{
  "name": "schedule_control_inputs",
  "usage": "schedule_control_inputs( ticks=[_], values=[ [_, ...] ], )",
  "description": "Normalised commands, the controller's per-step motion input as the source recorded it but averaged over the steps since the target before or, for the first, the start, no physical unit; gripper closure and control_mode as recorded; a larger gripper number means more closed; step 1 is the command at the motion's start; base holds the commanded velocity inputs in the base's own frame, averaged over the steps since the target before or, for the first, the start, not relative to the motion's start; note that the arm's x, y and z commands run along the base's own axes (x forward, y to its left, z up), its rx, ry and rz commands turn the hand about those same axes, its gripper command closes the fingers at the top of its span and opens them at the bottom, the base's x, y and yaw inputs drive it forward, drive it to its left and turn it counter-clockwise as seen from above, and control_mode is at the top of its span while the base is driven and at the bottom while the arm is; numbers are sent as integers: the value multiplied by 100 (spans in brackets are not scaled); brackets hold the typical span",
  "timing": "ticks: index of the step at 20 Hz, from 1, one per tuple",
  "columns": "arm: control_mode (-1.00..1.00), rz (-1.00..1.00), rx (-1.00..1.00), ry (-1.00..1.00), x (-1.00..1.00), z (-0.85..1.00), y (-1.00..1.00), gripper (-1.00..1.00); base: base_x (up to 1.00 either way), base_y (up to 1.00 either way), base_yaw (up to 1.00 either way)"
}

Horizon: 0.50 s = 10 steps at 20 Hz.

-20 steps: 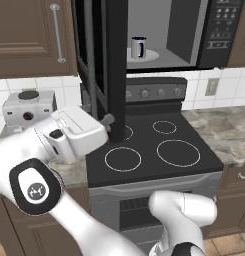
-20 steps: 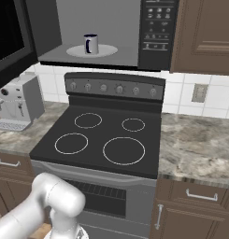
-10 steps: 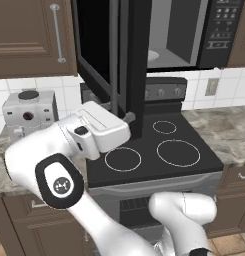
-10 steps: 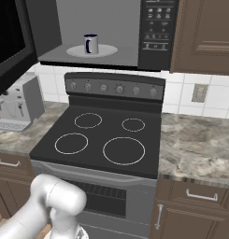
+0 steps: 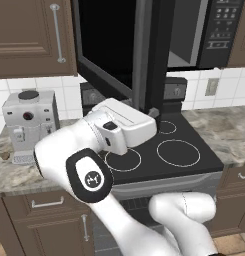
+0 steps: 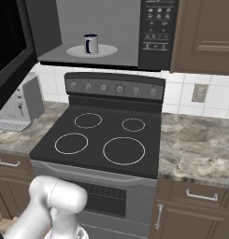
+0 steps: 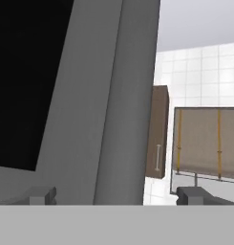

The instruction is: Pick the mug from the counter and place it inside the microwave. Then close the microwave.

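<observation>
One mug (image 6: 90, 44) stands upright inside the microwave (image 6: 153, 32), on the white round turntable (image 6: 92, 50), with its dark handle turned toward the left side of the right base view. It is well apart from the end effector (image 5: 153, 113), higher than it and far beyond the door (image 5: 125, 47). The microwave door is swung open, and in the left base view its outer edge comes down just above the end effector, which is raised in front of the stove (image 6: 106, 140) and pressed close to the lower part of this door edge. In the hand view the two dark fingertips (image 7: 42, 195) stand wide apart at the bottom, one at each side, and the door's grey upright handle is between them, so the end effector is released. The grey frame of the door (image 7: 109, 105) fills the space directly ahead of the end effector, with the black glass on one side of it; on the other side, farther away, are white tiles, a brown cabinet (image 7: 158, 131) and a window with a blind (image 7: 207, 141). Whether a fingertip really touches the door frame I cannot tell. Below the end effector lies the black stovetop with its four rings. The coffee machine (image 5: 30, 125) stands on the table (image 5: 19, 172) well apart to the left of the end effector, and more of the granite table (image 6: 195, 149) continues on the right side of the stove, under an outlet (image 6: 198, 93) in the tiled wall.
</observation>
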Motion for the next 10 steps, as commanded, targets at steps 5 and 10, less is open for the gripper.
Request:
schedule_control_inputs(
  ticks=[5,10],
  values=[
    [-100,5,0,0,0,4,-44,-100,0,0,0],
    [-100,5,0,0,0,1,-44,-100,0,0,0]
  ],
)
